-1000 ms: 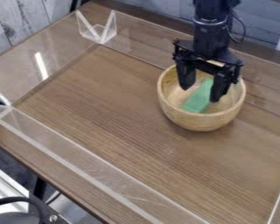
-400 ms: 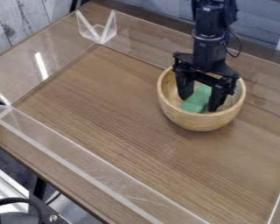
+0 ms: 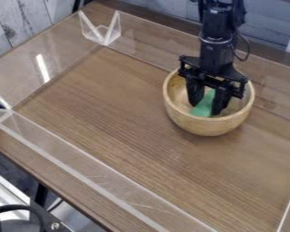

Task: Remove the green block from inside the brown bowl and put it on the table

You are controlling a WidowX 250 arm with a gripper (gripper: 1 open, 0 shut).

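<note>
Green block [image 3: 203, 109] lies inside the brown bowl [image 3: 184, 115], far right on my desk [image 3: 111, 118]. Claw [image 3: 212, 97] points down into the bowl, fingers straddling the block, partly closed; can't tell whether they grip it.

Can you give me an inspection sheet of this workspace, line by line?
Surface: wood-grain table, low clear acrylic walls around the edge.
Job's things: green block lies inside the brown bowl, not yet out.
Clutter: nothing seen.
Grippers: end effector points down into the bowl, fingers on either side of the block; grip not confirmed.
Cables: dark cable at the lower left, off the table.
Surroundings: pale plank wall behind.
</note>
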